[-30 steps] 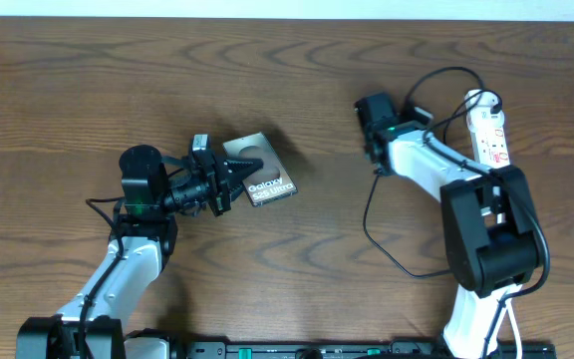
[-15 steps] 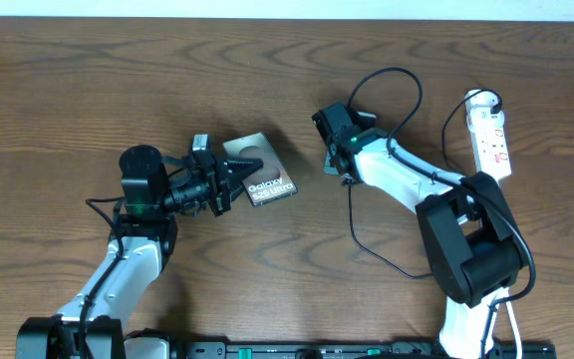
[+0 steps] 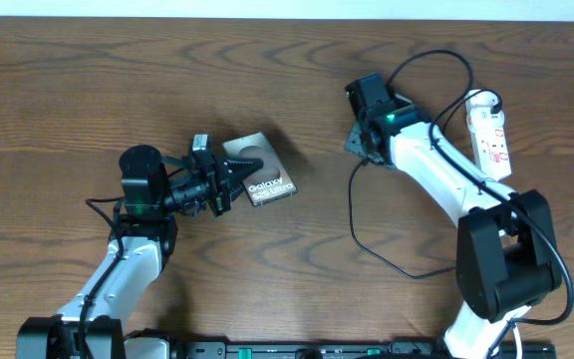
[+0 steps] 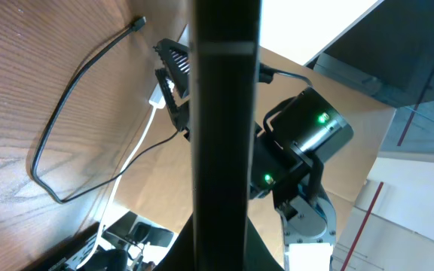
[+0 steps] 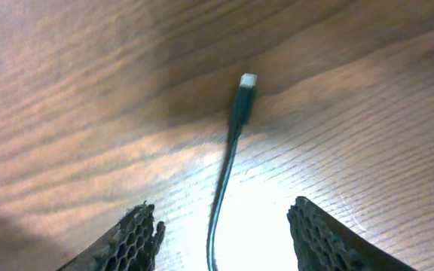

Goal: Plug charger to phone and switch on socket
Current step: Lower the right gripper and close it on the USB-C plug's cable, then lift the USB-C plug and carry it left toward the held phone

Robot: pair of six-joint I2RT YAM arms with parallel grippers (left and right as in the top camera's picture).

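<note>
The phone, bronze-grey with "Galaxy" lettering, is held tilted off the table, and my left gripper is shut on its left edge. In the left wrist view the phone shows edge-on as a dark vertical bar between the jaws. The charger's thin black cable lies looped on the wood. Its connector tip rests flat on the table just ahead of my right gripper. That gripper is open, with the cable running between its fingers without touching them. The white socket lies at the far right.
A black cable arcs above the right arm toward the socket's top end. The left arm reaches in from the lower left. The wooden table's far edge runs along the top of the overhead view.
My right gripper swung left toward the phone, then back right, and its jaws widened. The connector tip now lies loose on the table. The left gripper and phone have not moved.
</note>
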